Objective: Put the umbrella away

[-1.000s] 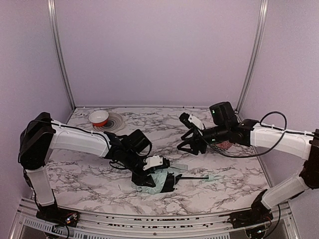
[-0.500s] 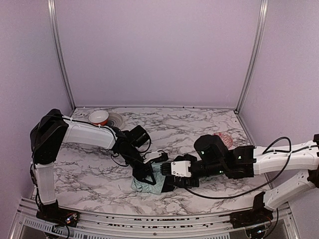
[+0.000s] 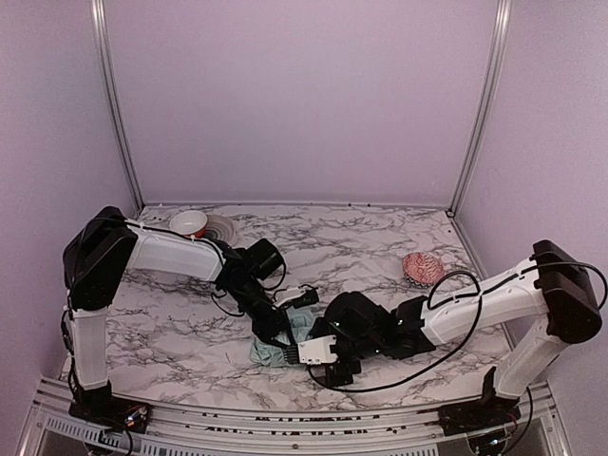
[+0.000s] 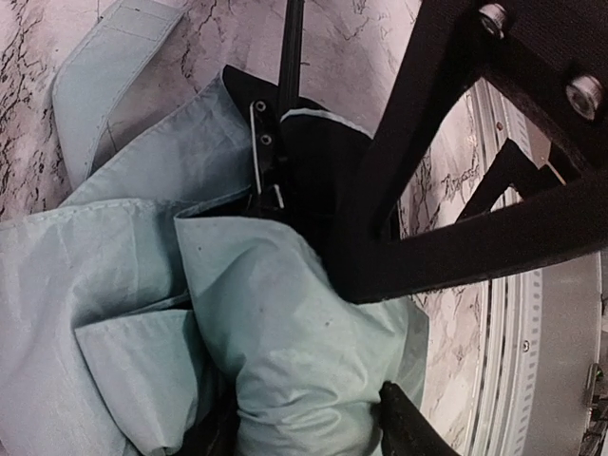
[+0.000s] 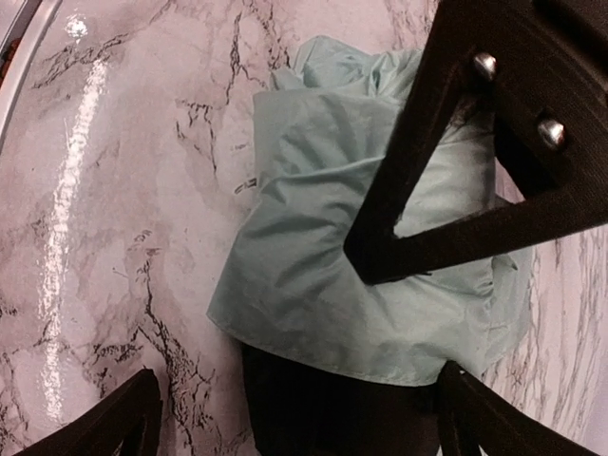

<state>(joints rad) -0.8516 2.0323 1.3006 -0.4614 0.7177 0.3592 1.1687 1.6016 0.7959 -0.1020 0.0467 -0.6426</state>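
Observation:
The umbrella (image 3: 269, 353) lies crumpled near the table's front edge, a heap of pale mint fabric. In the left wrist view the umbrella (image 4: 285, 313) shows folds of cloth, a black inner part and its slim black shaft (image 4: 290, 47) running away. My left gripper (image 3: 278, 340) (image 4: 304, 427) is shut on a bundle of that fabric, which fills the gap between its fingers. My right gripper (image 3: 323, 364) (image 5: 304, 418) comes in from the right, jaws wide open. They straddle the near edge of the umbrella (image 5: 313, 237), and the left finger is apart from the cloth.
A pink patterned lump (image 3: 422, 268) sits at the right of the marble table. A red and white bowl (image 3: 188, 224) rests by a grey round plate (image 3: 217, 234) at the back left. The metal front rail (image 4: 513, 380) runs close beside the umbrella.
The right arm swung from the back right down to the umbrella and its jaws opened wide. The left gripper stayed on the fabric and closed a little.

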